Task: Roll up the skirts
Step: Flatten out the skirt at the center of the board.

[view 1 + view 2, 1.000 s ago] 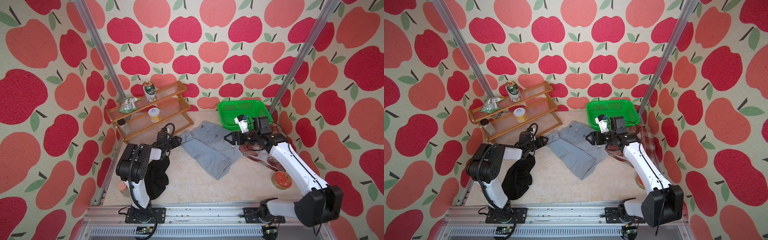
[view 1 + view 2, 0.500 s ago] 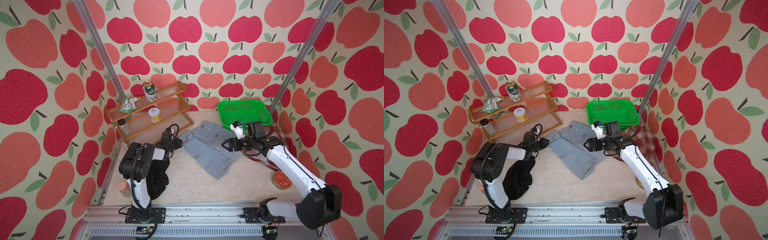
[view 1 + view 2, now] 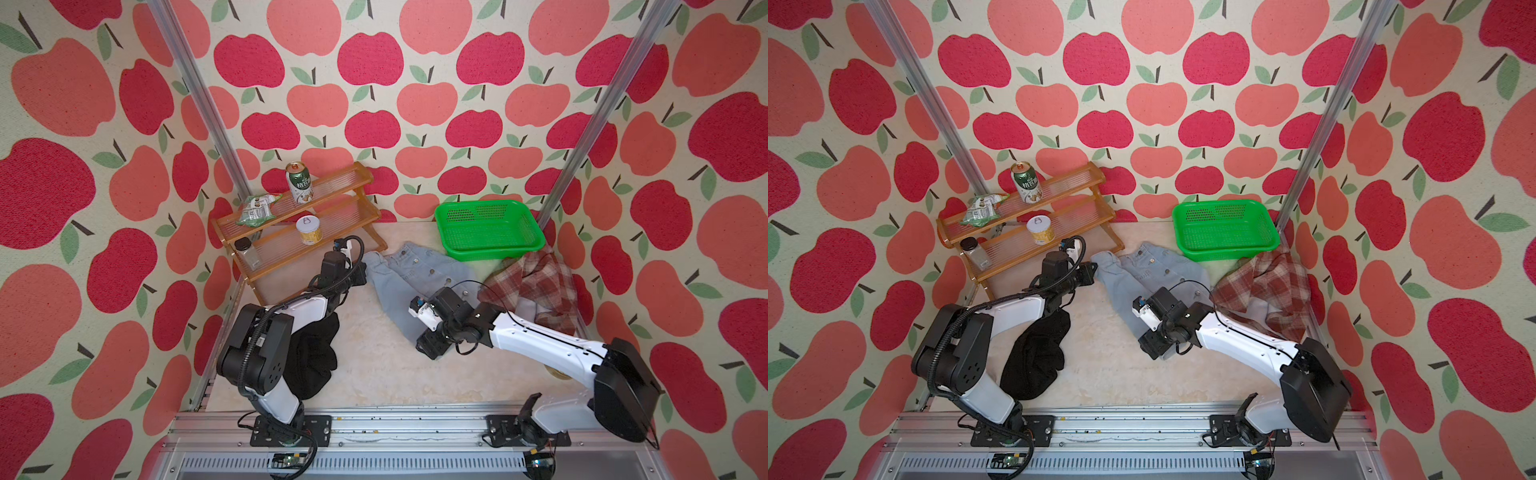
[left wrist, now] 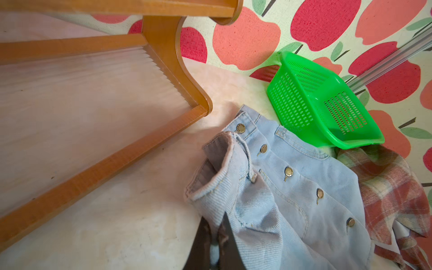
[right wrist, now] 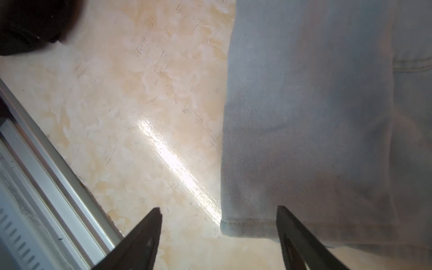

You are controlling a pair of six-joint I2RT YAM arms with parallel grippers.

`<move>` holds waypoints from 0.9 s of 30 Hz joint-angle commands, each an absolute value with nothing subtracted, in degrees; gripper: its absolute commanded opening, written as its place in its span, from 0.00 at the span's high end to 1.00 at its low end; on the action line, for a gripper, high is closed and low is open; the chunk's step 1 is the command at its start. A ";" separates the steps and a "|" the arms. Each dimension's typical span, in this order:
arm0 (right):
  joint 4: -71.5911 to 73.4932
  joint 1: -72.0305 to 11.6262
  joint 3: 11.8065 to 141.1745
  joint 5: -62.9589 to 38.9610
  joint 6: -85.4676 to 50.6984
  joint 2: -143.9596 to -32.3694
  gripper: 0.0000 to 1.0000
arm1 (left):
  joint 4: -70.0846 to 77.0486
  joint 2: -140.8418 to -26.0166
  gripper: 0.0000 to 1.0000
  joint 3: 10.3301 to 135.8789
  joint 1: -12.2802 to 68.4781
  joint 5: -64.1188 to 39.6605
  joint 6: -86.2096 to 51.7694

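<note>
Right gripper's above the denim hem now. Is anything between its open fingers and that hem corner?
Nothing visible. In the right wrist view the right gripper stands open, with the denim skirt hem corner lying flat on bare tabletop between the fingers. The black skirt sits well aside.

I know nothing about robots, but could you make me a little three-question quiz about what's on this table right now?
1. True or false: the black skirt lies inside the green basket.
2. Which skirt is the left gripper shut on? A) plaid skirt B) denim skirt C) black skirt
3. Fill in: the right gripper is ____, its fingers either side of the denim skirt's hem corner.

Key
1. False: it lies on the table beside the left arm.
2. B
3. open
</note>
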State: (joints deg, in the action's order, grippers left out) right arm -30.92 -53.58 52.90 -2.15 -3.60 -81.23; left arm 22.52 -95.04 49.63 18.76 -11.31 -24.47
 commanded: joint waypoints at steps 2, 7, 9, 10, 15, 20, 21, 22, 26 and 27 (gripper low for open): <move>-31.12 -55.99 53.00 4.17 -0.66 -85.43 0.20 | 19.83 -95.84 0.94 50.29 18.57 -10.19 -22.67; -31.88 -60.14 53.07 8.93 -0.44 -89.25 0.22 | 18.15 -95.94 0.94 51.52 18.04 -10.02 -22.07; -32.79 -61.70 53.96 12.08 -0.88 -91.30 0.24 | 17.76 -96.04 0.94 51.92 17.71 -9.93 -21.98; -33.17 -62.49 54.45 13.64 -0.97 -92.34 0.25 | 17.75 -95.98 0.94 52.00 17.51 -10.02 -22.04; -35.13 -63.00 57.18 18.12 -2.09 -97.00 0.36 | 17.25 -95.87 0.94 52.45 16.85 -10.02 -21.98; -36.14 -63.06 58.46 22.77 -3.25 -99.52 0.56 | 17.05 -95.54 0.94 52.29 16.37 -9.74 -22.04; -36.01 -63.08 58.28 23.75 -3.41 -99.30 0.61 | 17.05 -95.49 0.94 52.22 16.24 -9.71 -22.06; -35.72 -63.09 58.02 24.60 -3.54 -98.62 0.65 | 17.05 -95.41 0.94 52.29 16.04 -9.60 -22.01; -35.42 -62.99 56.96 26.54 -3.60 -95.66 0.77 | 16.92 -95.18 0.94 52.65 15.32 -9.58 -22.31; -35.67 -62.95 56.79 27.29 -3.47 -94.80 0.82 | 16.81 -94.99 0.94 52.85 15.13 -9.67 -22.35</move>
State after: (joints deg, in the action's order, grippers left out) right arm -33.67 -63.00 57.45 23.35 -2.85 -97.47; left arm 17.56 -95.31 50.43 16.03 -10.90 -22.96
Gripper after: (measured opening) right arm 0.193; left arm 0.072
